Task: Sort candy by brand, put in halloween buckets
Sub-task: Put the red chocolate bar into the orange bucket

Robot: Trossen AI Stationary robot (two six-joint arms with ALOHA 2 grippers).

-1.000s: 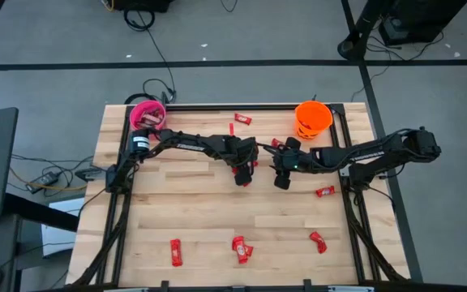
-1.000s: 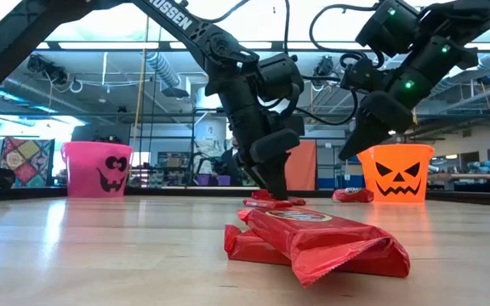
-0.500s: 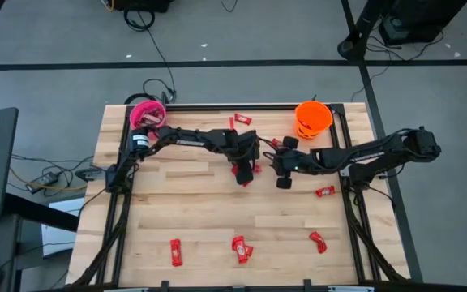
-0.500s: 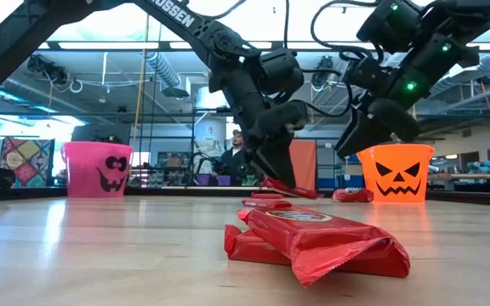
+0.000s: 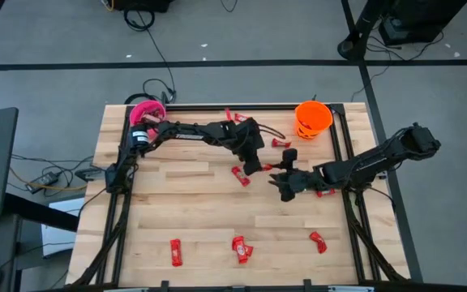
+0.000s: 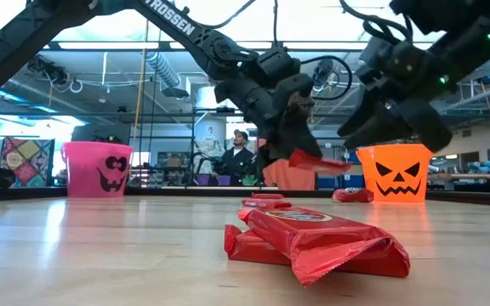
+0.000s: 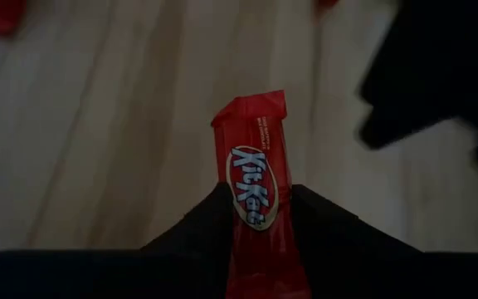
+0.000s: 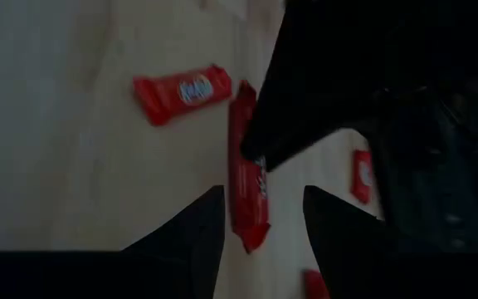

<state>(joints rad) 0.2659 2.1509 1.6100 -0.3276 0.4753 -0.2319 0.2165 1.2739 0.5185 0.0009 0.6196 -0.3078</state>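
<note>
While clamped between the left gripper [image 7: 256,212] fingers, a red candy [image 7: 256,183] protrudes forward.

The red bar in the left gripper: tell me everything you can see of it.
The candy bar is a slim bar in a glossy red wrapper with a white oval KitKat logo and a crimped end. The left gripper is shut on it, a dark finger pressing each long side, and its free end sticks out forward. In the low view it hangs clear above the wooden table, roughly level, touching nothing but the fingers.
</note>
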